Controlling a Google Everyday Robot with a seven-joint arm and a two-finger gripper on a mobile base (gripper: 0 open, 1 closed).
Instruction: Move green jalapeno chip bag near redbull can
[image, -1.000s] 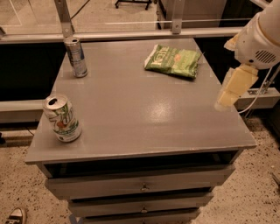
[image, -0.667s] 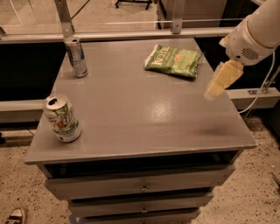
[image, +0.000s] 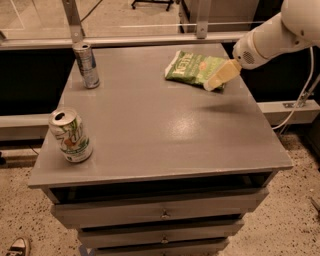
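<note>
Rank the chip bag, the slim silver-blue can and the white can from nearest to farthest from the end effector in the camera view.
From the end effector, at the far right:
1. Chip bag, far right, directly beside it.
2. Slim silver-blue can, far left corner.
3. White can, near left edge.

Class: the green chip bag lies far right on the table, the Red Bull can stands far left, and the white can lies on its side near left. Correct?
No: the camera view shows the white can standing upright, not on its side. The green jalapeno chip bag and redbull can are as stated; the gripper is at the bag's right edge.
</note>
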